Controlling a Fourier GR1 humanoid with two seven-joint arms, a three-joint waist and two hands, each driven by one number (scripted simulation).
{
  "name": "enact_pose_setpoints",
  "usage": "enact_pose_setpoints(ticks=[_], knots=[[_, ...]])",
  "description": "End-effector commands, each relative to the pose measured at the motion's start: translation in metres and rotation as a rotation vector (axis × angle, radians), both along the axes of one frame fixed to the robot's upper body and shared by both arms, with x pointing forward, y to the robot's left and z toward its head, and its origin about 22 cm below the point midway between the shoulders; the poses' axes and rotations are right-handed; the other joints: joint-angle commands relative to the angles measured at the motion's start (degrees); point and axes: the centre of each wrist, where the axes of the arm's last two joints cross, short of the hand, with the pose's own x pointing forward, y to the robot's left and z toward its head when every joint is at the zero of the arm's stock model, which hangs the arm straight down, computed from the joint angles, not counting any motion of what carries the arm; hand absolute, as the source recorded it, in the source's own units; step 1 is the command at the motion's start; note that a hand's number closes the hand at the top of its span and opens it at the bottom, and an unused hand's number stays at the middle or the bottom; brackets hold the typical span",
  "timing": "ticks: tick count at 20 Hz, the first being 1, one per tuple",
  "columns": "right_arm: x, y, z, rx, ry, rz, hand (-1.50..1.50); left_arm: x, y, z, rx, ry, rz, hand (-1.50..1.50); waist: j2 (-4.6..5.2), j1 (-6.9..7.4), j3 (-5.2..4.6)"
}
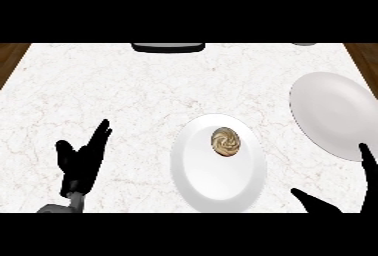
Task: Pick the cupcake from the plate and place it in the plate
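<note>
White marble surface (111, 85). Cupcake (226, 141) untouched on near plate (221, 187). My right hand (367, 167), fingers apart: approach from above, straddle it, then carry to far plate (332, 110). Left hand (83, 157) rests, fingers straight.

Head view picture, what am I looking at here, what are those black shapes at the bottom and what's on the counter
This is taken from the robot's head, looking steeply down at a marble counter. The black shapes are the robot's two hands. The left hand rests open at the lower left, fingers up. The right hand shows at the lower right edge, open, thumb and fingers spread. Neither holds anything. In the middle lies a white plate with a swirled cupcake on its upper part. A second white plate, without anything on it, lies at the right. A dark object sits at the far edge; I cannot tell what it is.
</note>
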Motion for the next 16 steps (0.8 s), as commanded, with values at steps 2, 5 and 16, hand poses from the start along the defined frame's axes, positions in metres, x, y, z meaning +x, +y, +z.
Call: enact_pose_setpoints(ticks=[2, 5, 16], knots=[[0.009, 0.008, 0.026, -0.061, 0.198, 0.017, -1.50, 0.000, -0.026, -0.010, -0.037, 0.058, -0.054, 0.00, 0.56, 0.89, -0.35], [0.023, 0.027, 0.040, -0.080, 0.263, -0.017, -1.50, -0.005, -0.010, -0.002, -0.022, 0.056, -0.050, 0.00, 0.26, 2.32, -0.19], [0.068, 0.130, 0.051, -0.106, 0.459, -0.029, -1.50, -0.002, -0.022, -0.009, -0.018, 0.064, -0.026, 0.00, -0.02, 1.05, 0.20]])
